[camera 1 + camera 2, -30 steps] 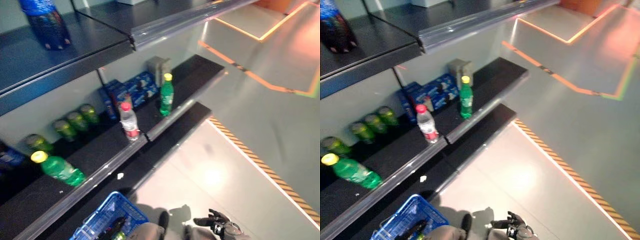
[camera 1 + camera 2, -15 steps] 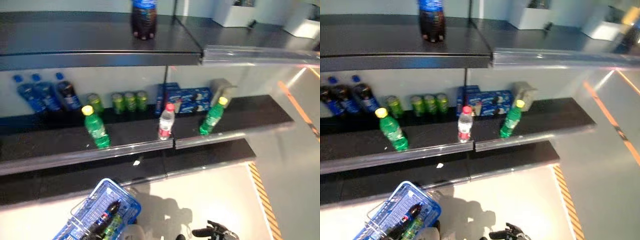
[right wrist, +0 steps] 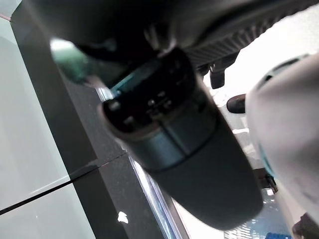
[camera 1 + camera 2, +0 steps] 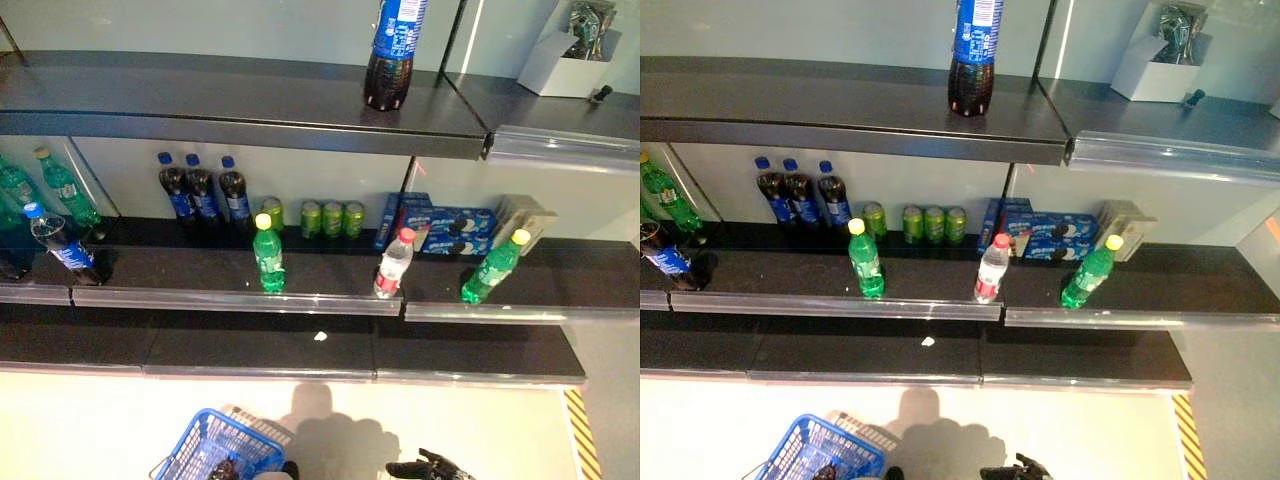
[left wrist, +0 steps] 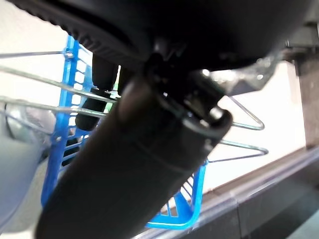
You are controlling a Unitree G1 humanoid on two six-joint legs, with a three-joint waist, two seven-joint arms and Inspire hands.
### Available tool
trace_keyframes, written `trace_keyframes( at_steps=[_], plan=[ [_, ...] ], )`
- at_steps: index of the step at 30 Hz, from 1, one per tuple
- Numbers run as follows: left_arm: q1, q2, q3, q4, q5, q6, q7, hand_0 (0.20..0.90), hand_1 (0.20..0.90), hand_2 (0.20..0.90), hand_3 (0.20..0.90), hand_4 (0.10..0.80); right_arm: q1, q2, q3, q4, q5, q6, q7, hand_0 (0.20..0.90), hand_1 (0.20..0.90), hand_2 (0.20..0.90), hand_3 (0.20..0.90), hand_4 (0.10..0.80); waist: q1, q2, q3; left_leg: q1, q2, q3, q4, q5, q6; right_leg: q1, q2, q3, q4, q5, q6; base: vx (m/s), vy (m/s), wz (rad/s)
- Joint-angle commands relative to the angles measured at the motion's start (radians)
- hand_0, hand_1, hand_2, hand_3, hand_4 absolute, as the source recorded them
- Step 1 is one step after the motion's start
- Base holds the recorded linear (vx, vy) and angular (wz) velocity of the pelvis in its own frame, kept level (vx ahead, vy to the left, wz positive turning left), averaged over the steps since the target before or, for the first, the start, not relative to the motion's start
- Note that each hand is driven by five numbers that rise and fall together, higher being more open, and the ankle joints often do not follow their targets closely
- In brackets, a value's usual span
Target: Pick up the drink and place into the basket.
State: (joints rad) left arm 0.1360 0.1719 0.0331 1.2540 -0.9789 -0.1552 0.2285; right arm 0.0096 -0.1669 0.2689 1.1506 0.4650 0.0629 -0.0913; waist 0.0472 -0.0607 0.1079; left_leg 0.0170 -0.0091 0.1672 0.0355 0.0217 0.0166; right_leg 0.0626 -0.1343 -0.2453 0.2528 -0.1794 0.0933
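Several bottles standing upright along the middle shelf, the green bottle and the clear water bottle up and well ahead of both hands. Right hand hanging low with fingers loosely spread, lying nearer the water bottle. Left hand curling round the handle of the blue basket by the floor.

Both eye views look down at the shelves from well back; wrist views sit very close

The left hand looms dark before the blue basket.
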Motion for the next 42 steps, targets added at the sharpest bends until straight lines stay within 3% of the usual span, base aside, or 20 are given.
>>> trace_keyframes(
  at_steps=[1, 2, 4, 5, 6, 8, 9, 13, 16, 19, 21, 22, 23, 24, 25, 27, 30, 38, 41, 42],
  plan=[
    [-0.083, 0.035, -0.021, -0.059, 0.053, -0.083, -0.02, 0.3, 0.3, 0.3, 0.2, 0.1, -0.038, -0.046, 0.014, -0.064, 0.02, -0.029, -0.027, 0.9, 0.9, 0.9, 0.9, 0.8, -0.061, 0.031, 0.024, 0.077, -0.049, -0.02, 0.084, -0.164, 0.006, -0.182, 0.127, 0.088, 0.103, 0.19, 0.011, -0.079, -0.071, -0.02],
    [-0.085, 0.038, -0.023, -0.059, 0.053, -0.082, -0.019, 0.3, 0.3, 0.3, 0.2, 0.1, -0.039, -0.046, 0.015, -0.065, 0.022, -0.029, -0.027, 0.9, 0.9, 0.9, 0.9, 0.8, -0.065, 0.032, 0.026, 0.076, -0.048, -0.023, 0.086, -0.165, 0.007, -0.187, 0.128, 0.097, 0.107, 0.187, 0.01, -0.107, -0.193, 0.18],
    [-0.121, 0.051, -0.042, -0.052, 0.029, -0.081, -0.007, 0.3, 0.3, 0.3, 0.2, 0.1, -0.048, -0.048, 0.022, -0.064, 0.031, -0.033, -0.023, 0.9, 0.9, 0.9, 0.9, 0.8, -0.074, 0.038, 0.036, 0.054, -0.035, -0.037, 0.109, -0.162, 0.0, -0.163, 0.04, 0.132, 0.022, 0.196, 0.018, -0.097, -0.293, 0.27],
    [-0.141, 0.05, -0.035, -0.041, 0.035, -0.084, -0.014, 0.3, 0.3, 0.3, 0.2, 0.1, -0.056, -0.044, 0.024, -0.042, 0.024, -0.045, -0.018, 0.9, 0.9, 0.9, 0.9, 0.8, -0.073, 0.046, 0.038, 0.054, -0.022, -0.042, 0.102, -0.158, -0.006, -0.161, -0.042, 0.167, -0.044, 0.252, 0.049, -0.063, -0.343, 0.25],
    [-0.148, 0.053, -0.04, -0.035, 0.026, -0.082, -0.022, 0.3, 0.3, 0.3, 0.2, 0.1, -0.061, -0.042, 0.023, -0.03, 0.021, -0.047, -0.017, 0.9, 0.9, 0.9, 0.9, 0.8, -0.076, 0.053, 0.042, 0.065, -0.01, -0.048, 0.089, -0.156, -0.012, -0.164, -0.087, 0.193, -0.076, 0.303, 0.069, -0.046, -0.375, 0.39],
    [-0.152, 0.054, -0.049, -0.039, 0.01, -0.082, -0.018, 0.3, 0.3, 0.3, 0.2, 0.1, -0.069, -0.036, 0.027, -0.026, 0.013, -0.043, -0.017, 0.9, 0.9, 0.9, 0.9, 0.8, -0.07, 0.061, 0.043, 0.088, 0.028, -0.054, 0.065, -0.151, -0.03, -0.17, -0.155, 0.204, -0.121, 0.363, 0.095, -0.012, -0.461, 0.48],
    [-0.149, 0.052, -0.051, -0.044, 0.009, -0.084, -0.005, 0.3, 0.3, 0.3, 0.2, 0.1, -0.074, -0.031, 0.034, -0.031, 0.012, -0.036, -0.019, 0.9, 0.9, 0.9, 0.9, 0.8, -0.065, 0.063, 0.044, 0.097, 0.054, -0.048, 0.055, -0.145, -0.042, -0.162, -0.161, 0.183, -0.132, 0.345, 0.1, -0.007, -0.512, 0.4],
    [-0.125, 0.037, -0.049, -0.064, -0.005, -0.111, 0.033, 0.3, 0.3, 0.3, 0.2, 0.1, -0.091, -0.026, 0.075, -0.085, -0.031, 0.022, -0.003, 0.9, 0.9, 0.9, 0.9, 0.8, -0.04, 0.049, 0.032, 0.1, 0.156, 0.01, 0.063, -0.113, -0.094, -0.113, -0.132, 0.079, -0.164, 0.266, 0.097, -0.017, -0.531, -0.26],
    [-0.103, 0.022, -0.034, -0.1, 0.006, -0.116, 0.03, 0.3, 0.3, 0.3, 0.2, 0.1, -0.079, -0.058, 0.108, -0.171, 0.003, 0.08, -0.007, 0.9, 0.9, 0.9, 0.9, 0.8, -0.035, 0.024, 0.043, 0.036, 0.267, 0.009, 0.148, 0.009, -0.142, -0.074, -0.022, 0.081, -0.179, 0.207, 0.024, 0.009, -0.714, -0.95],
    [-0.1, 0.008, -0.049, -0.117, 0.005, -0.12, 0.0, 0.3, 0.3, 0.3, 0.2, 0.1, -0.053, -0.089, 0.082, -0.198, -0.006, 0.085, -0.013, 0.9, 0.9, 0.9, 0.9, 0.8, -0.034, 0.005, 0.063, -0.058, 0.299, 0.032, 0.257, 0.091, -0.14, -0.031, 0.029, 0.047, -0.22, 0.198, -0.028, 0.008, -0.481, -0.34],
    [-0.1, 0.004, -0.066, -0.126, 0.001, -0.119, -0.005, 0.3, 0.3, 0.3, 0.2, 0.1, -0.046, -0.099, 0.07, -0.191, -0.01, 0.074, -0.004, 0.9, 0.9, 0.9, 0.9, 0.8, -0.033, -0.001, 0.069, -0.078, 0.273, 0.031, 0.28, 0.068, -0.127, -0.017, 0.03, 0.035, -0.234, 0.198, -0.035, 0.008, -0.208, 0.26],
    [-0.101, -0.002, -0.071, -0.132, 0.002, -0.119, -0.008, 0.3, 0.3, 0.3, 0.2, 0.1, -0.046, -0.105, 0.065, -0.183, -0.02, 0.067, 0.002, 0.9, 0.9, 0.9, 0.9, 0.8, -0.027, -0.006, 0.07, -0.085, 0.234, 0.021, 0.281, 0.042, -0.115, -0.014, 0.029, 0.033, -0.241, 0.2, -0.036, 0.047, -0.157, 0.12],
    [-0.093, -0.015, -0.073, -0.138, -0.005, -0.124, -0.007, 0.3, 0.3, 0.3, 0.2, 0.1, -0.055, -0.113, 0.057, -0.163, -0.033, 0.057, 0.011, 0.9, 0.9, 0.9, 0.9, 0.8, -0.016, -0.008, 0.065, -0.083, 0.153, 0.005, 0.253, -0.001, -0.092, -0.02, 0.033, 0.036, -0.253, 0.206, -0.035, 0.046, -0.135, 0.06],
    [-0.093, -0.015, -0.073, -0.138, -0.005, -0.124, -0.007, 0.3, 0.3, 0.3, 0.2, 0.1, -0.055, -0.113, 0.057, -0.163, -0.033, 0.057, 0.011, 0.9, 0.9, 0.9, 0.9, 0.8, -0.016, -0.008, 0.064, -0.083, 0.152, 0.005, 0.252, -0.001, -0.092, -0.02, 0.033, 0.036, -0.253, 0.206, -0.035, 0.103, -0.114, 0.02],
    [-0.086, -0.019, -0.066, -0.14, -0.002, -0.122, -0.005, 0.3, 0.3, 0.3, 0.2, 0.1, -0.061, -0.117, 0.048, -0.146, -0.022, 0.053, 0.014, 0.9, 0.9, 0.9, 0.9, 0.8, -0.008, 0.001, 0.059, -0.072, 0.078, -0.005, 0.196, -0.034, -0.077, -0.017, 0.051, 0.043, -0.265, 0.207, -0.033, 0.107, -0.089, 0.09],
    [-0.086, -0.018, -0.06, -0.144, 0.008, -0.115, -0.003, 0.3, 0.3, 0.3, 0.2, 0.1, -0.064, -0.111, 0.04, -0.125, -0.02, 0.043, 0.022, 0.9, 0.9, 0.9, 0.9, 0.8, 0.001, 0.018, 0.052, -0.065, 0.015, 0.0, 0.124, -0.053, -0.069, -0.012, 0.076, 0.038, -0.272, 0.204, -0.032, 0.156, -0.086, 0.1],
    [-0.088, -0.021, -0.062, -0.131, 0.015, -0.119, -0.005, 0.3, 0.3, 0.3, 0.2, 0.1, -0.061, -0.101, 0.047, -0.116, -0.02, 0.031, 0.02, 0.9, 0.9, 0.9, 0.9, 0.8, 0.015, 0.038, 0.056, -0.078, -0.042, -0.008, 0.063, -0.029, -0.067, 0.004, 0.103, 0.027, -0.278, 0.195, -0.033, 0.118, -0.027, 0.12],
    [-0.074, -0.016, -0.028, -0.091, 0.023, -0.112, 0.008, 0.3, 0.3, 0.3, 0.2, 0.1, -0.041, -0.074, 0.071, -0.165, -0.035, 0.053, 0.008, 0.9, 0.9, 0.9, 0.9, 0.8, 0.015, 0.03, 0.05, -0.064, -0.054, -0.018, 0.055, -0.03, -0.043, 0.002, 0.14, 0.017, -0.157, 0.111, -0.048, 0.139, 0.047, 0.01],
    [-0.093, 0.013, -0.021, -0.094, 0.034, -0.094, -0.001, 0.3, 0.3, 0.3, 0.2, 0.1, -0.035, -0.061, 0.081, -0.183, -0.025, 0.059, -0.003, 0.9, 0.9, 0.9, 0.9, 0.8, -0.003, 0.034, 0.05, -0.03, -0.046, -0.006, 0.034, -0.038, -0.021, -0.084, 0.161, 0.013, 0.073, 0.127, -0.015, 0.093, 0.048, -0.01],
    [-0.104, 0.029, -0.022, -0.1, 0.034, -0.09, -0.015, 0.3, 0.3, 0.3, 0.2, 0.1, -0.037, -0.06, 0.087, -0.191, -0.011, 0.057, -0.005, 0.9, 0.9, 0.9, 0.9, 0.8, -0.014, 0.043, 0.063, -0.007, -0.035, -0.004, 0.024, -0.046, -0.01, -0.163, 0.147, 0.011, 0.241, 0.158, 0.021, 0.035, 0.04, 0.02]
  ],
)
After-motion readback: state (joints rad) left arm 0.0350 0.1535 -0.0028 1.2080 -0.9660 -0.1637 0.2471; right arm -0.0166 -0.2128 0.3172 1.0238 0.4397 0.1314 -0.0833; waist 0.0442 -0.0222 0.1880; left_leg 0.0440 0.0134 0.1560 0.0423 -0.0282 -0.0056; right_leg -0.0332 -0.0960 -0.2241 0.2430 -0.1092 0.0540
